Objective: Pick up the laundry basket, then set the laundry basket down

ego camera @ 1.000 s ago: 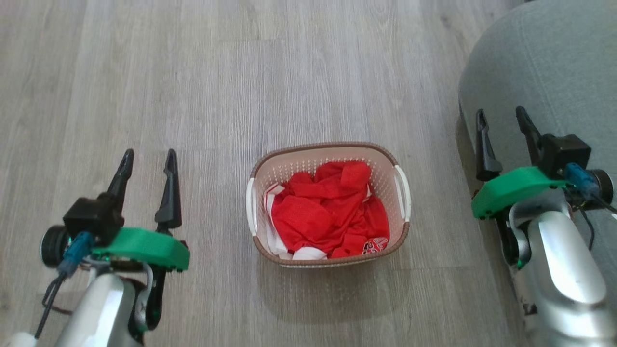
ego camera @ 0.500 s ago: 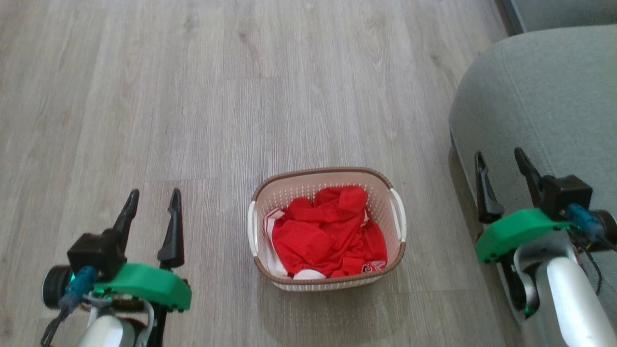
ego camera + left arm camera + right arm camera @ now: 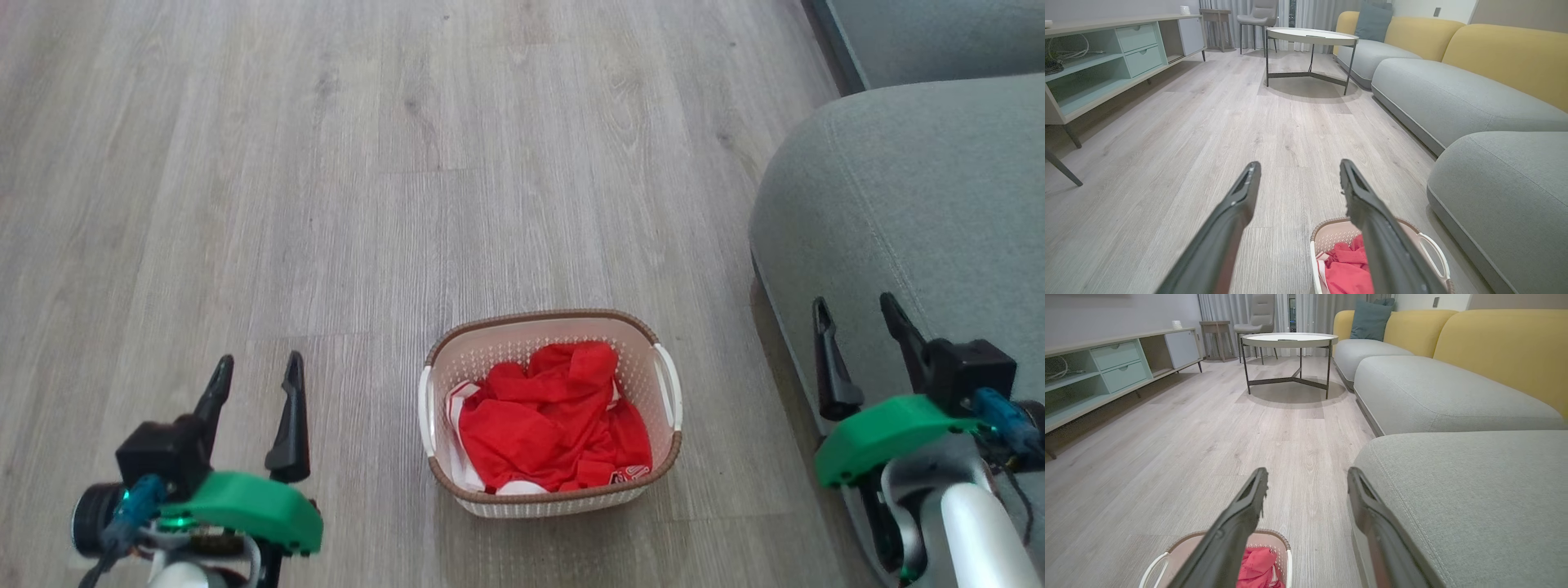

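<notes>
Hanging open and empty, the left gripper (image 3: 259, 359) and right gripper (image 3: 852, 302) are seen either side of the small cream perforated plastic laundry basket (image 3: 543, 317), clear of it. Filled with red clothes (image 3: 547, 425), it is set on the grey plank floor (image 3: 408, 204) beside a grey sofa (image 3: 914, 204).

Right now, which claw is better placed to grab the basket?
Left, probably. The left claw is open over bare floor, level with the laundry basket; the right claw, also open, sits over the grey sofa.
</notes>
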